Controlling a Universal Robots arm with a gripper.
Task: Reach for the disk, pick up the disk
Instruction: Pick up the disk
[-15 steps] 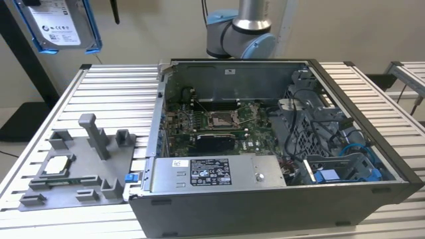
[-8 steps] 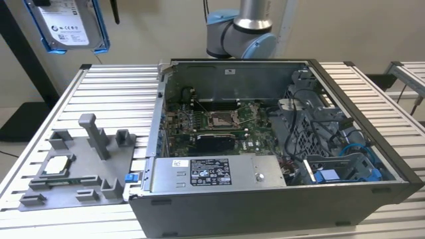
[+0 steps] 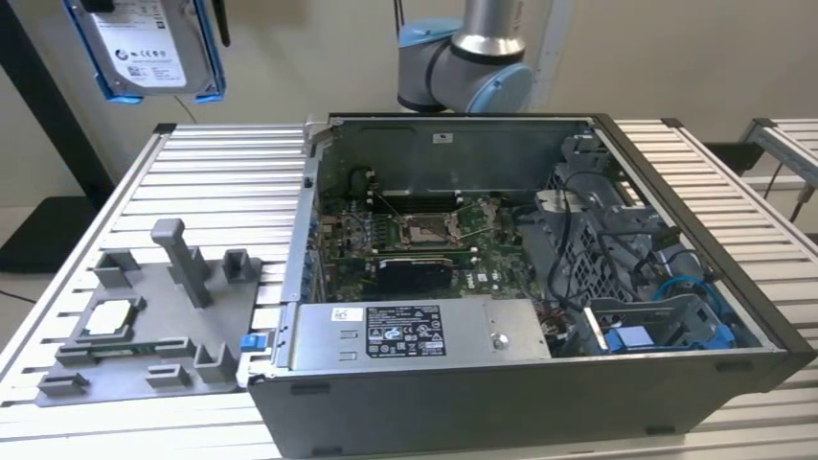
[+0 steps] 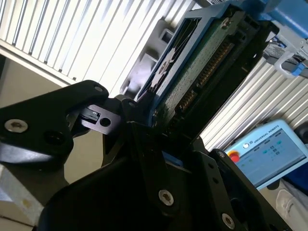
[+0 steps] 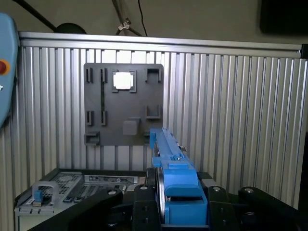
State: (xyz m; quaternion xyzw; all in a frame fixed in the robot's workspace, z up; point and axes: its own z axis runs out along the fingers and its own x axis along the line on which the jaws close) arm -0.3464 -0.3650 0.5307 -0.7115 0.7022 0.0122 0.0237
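Observation:
The disk, a silver-grey drive with a white label and a blue bracket, hangs in the air high above the table's far corner on the exterior view's left. In the first wrist view the disk is edge-on, its blue bracket clamped between the black fingers of my gripper. The second wrist view gives the disk's green circuit-board underside and connector, with my gripper shut around its end.
An open computer case with its long grey power-supply box stands mid-table. A grey fixture plate holding a small silver chip lies on the exterior view's left. The arm's base stands behind the case. A teach pendant lies below.

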